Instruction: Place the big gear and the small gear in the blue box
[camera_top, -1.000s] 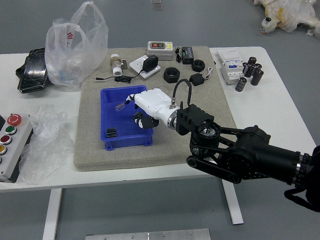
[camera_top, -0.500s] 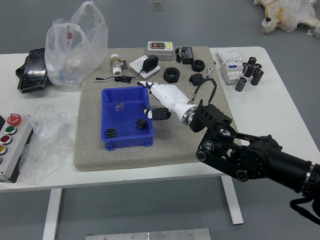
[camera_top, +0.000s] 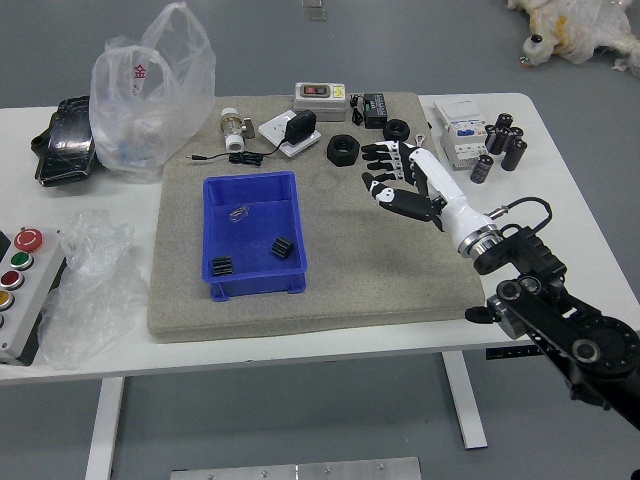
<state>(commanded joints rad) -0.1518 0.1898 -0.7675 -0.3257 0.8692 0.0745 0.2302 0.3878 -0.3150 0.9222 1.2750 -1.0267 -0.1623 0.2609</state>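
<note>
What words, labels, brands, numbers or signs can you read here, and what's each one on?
"金", in red, on the translucent plastic bag; any finer marks around it are too small to read.
White box at right: print too small to read.
Grey-white device at the back: markings too small to read.
Black block beside it: markings too blurred to read.

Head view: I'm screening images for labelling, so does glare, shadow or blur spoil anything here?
Head view: lighting looks even, shadows soft; small highlights on the big plastic bag and glossy black package; blue box edges clear; no strong blur on the right hand.
</note>
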